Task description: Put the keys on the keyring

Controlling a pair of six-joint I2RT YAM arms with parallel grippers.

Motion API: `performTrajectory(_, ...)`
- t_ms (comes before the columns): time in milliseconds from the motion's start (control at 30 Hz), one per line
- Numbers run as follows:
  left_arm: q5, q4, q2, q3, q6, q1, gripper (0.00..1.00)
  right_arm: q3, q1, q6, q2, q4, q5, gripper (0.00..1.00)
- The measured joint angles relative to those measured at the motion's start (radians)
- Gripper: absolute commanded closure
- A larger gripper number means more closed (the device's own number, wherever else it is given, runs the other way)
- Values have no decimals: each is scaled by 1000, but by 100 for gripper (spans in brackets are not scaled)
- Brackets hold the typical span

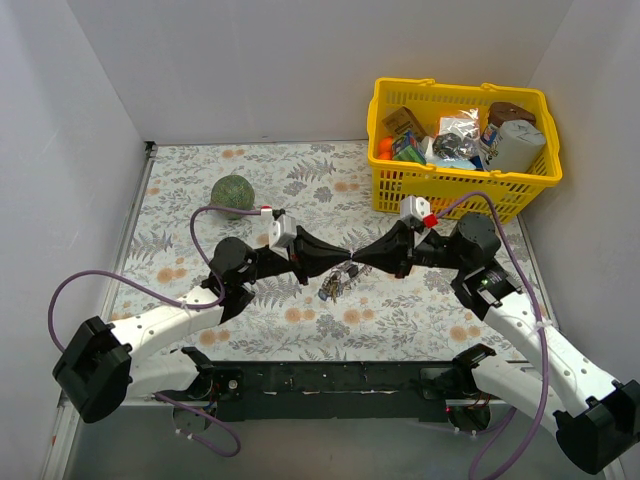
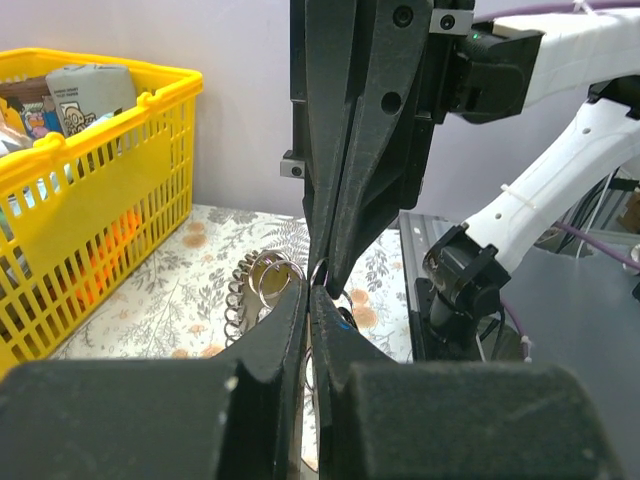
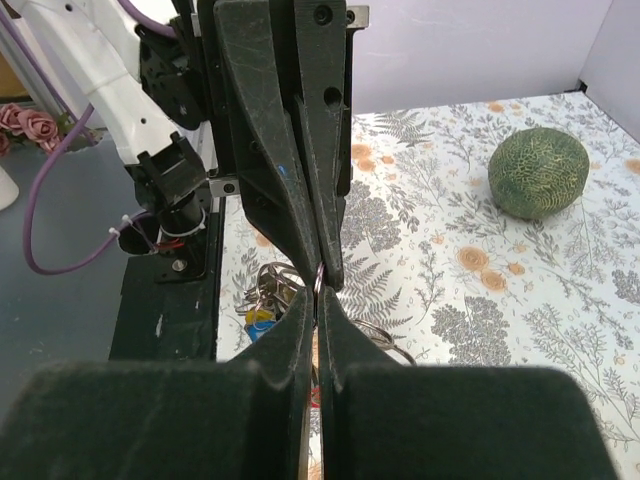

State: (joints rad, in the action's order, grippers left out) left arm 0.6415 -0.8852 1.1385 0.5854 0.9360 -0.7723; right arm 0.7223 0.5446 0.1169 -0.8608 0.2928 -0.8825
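Grippers meet tip to tip over the middle of the flowered table (image 1: 180, 260). The left gripper (image 1: 333, 262) comes from the left side and the right gripper (image 1: 366, 257) from the right. In both wrist views we see that each pair of fingers is pressed together with little or no gap. A thin piece of metal wire seems to sit between the tips, but we cannot tell if it belongs to the keyring or to a small ring of a key.

The keys (image 1: 338, 281) hang in one small bunch in the air just below the tips. In the right wrist view we can see a yellow and a blue head among them. The keyring (image 2: 240, 292) shows in the left wrist view as a grey ribbed ring just beside the bunch, with smaller rings touching it. The green ball (image 1: 233, 192) and the yellow basket (image 1: 400, 195) are well apart from this work.

We judge that the step in hand is the threading itself. To do it well, one gripper should hold firm and not turn. The other should move slowly along the curve of the ring, not pull straight. We should keep the tips near the bunch, because a hard pull can make the wire slip out or drag all the keys away.
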Motion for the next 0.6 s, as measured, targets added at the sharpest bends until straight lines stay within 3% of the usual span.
performTrajectory(233, 4, 190, -35, 38, -89, 0, 86, 50, 2, -83, -30, -140, 8, 99)
performTrajectory(367, 15, 331, -52, 92, -162, 0, 70, 88, 2, -134, -53, -216, 4, 99)
performTrajectory(600, 29, 594, -65, 216, -303, 0, 51, 141, 2, -222, -119, -378, -5, 99)
